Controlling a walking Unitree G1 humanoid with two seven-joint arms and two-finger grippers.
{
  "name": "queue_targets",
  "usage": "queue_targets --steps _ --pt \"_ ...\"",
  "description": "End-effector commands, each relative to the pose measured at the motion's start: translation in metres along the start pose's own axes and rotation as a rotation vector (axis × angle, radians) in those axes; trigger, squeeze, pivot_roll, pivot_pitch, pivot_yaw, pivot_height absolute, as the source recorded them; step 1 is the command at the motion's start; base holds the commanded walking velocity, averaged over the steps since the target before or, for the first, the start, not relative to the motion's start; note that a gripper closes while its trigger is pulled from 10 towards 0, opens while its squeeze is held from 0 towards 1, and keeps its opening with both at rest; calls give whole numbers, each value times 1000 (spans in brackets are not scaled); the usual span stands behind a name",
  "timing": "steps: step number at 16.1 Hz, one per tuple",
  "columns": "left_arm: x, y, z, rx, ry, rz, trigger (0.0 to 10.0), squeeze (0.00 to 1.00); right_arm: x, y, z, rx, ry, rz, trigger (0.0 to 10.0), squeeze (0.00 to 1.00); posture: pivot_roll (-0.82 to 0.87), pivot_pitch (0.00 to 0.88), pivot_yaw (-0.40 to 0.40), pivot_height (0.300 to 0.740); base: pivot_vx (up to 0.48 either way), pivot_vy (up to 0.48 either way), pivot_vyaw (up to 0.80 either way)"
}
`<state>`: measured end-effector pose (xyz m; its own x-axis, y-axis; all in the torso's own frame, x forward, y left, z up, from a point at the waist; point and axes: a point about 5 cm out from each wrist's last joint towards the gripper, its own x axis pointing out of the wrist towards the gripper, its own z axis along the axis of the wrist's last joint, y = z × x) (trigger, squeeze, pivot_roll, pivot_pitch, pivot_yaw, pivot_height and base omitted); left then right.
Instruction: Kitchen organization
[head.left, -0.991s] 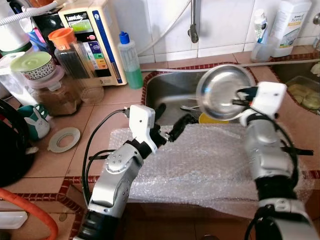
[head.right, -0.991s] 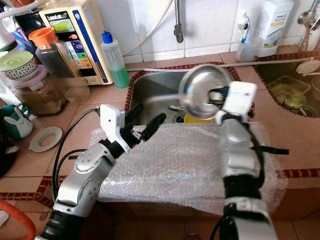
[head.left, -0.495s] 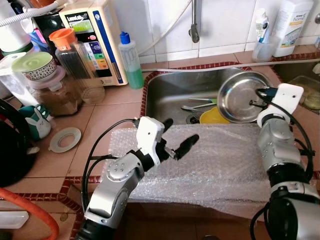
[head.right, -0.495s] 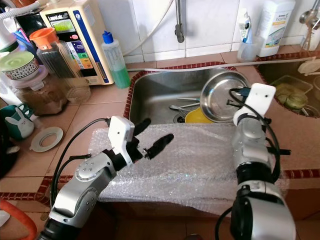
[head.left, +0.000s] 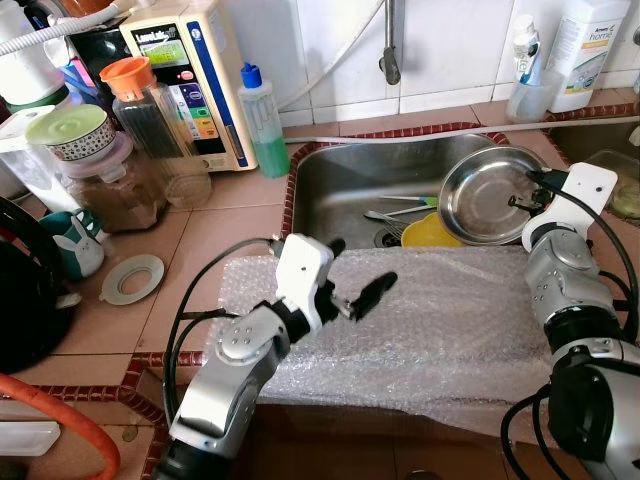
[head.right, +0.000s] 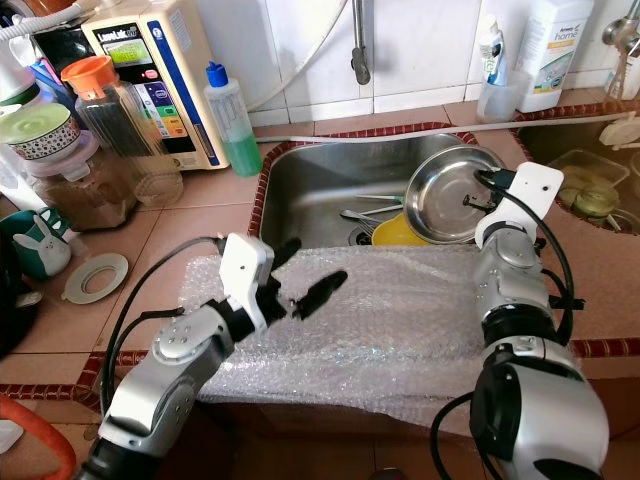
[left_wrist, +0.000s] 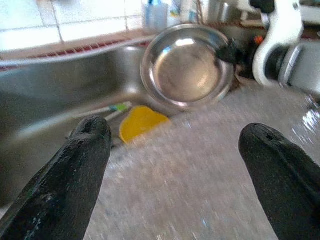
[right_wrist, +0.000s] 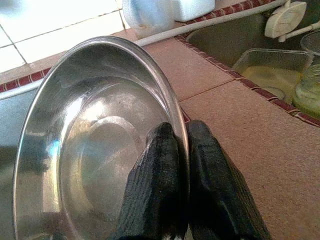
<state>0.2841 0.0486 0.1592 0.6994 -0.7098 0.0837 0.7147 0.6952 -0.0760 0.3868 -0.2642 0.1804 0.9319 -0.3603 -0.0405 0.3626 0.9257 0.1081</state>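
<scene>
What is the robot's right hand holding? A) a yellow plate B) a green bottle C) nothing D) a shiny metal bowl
D: the right gripper has its two black fingers pinched shut on the rim of the shiny metal bowl, holding it over the sink.

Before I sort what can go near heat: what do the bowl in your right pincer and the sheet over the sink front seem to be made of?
The bowl, clamped at its rim by the right pincer, looks like polished stainless steel: silvery with mirror-like reflections. The sheet looks like clear plastic bubble wrap: translucent, crinkled, dotted with tiny glinting bubbles. Keep that one away from heat, I'd guess.
</scene>
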Motion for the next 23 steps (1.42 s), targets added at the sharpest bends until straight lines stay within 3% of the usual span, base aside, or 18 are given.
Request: queue_targets --steps 1,9,11,13,15,16,18,20,23 --pt "-1 8 5 13 -20 39 10000 0 2 7 6 24 -16 25 10000 1000 -271 89 200 740 0 0 0" --pt "3 10 9 13 -39 79 10000 0 6 -1 7 108 53 -20 10000 1000 -266 90 190 740 0 0 0" --pt "3 11 8 16 -40 82 10000 0 7 5 13 121 24 12 10000 1000 -268 89 186 740 0 0 0" --pt "4 13 10 18 -49 101 10000 0 5 12 17 78 -28 51 10000 1000 -269 88 183 740 0 0 0" --pt "4 21 11 41 -55 175 10000 0 -3 27 19 -59 -137 126 10000 1000 -274 89 179 740 0 0 0" --pt "3 23 10 45 -55 189 10000 0 -5 29 18 -79 -149 137 10000 1000 -281 89 178 740 0 0 0" --pt "2 35 16 61 -93 276 10000 0 -19 40 12 -148 -217 204 10000 1000 -290 86 176 740 0 0 0" --pt "0 41 18 38 -107 310 10000 0 -33 44 12 -187 -273 254 10000 1000 -295 83 174 740 0 0 0" --pt "-6 56 22 79 -128 435 10000 0 -58 46 9 -229 -310 325 10000 1000 -301 78 173 740 0 0 0"
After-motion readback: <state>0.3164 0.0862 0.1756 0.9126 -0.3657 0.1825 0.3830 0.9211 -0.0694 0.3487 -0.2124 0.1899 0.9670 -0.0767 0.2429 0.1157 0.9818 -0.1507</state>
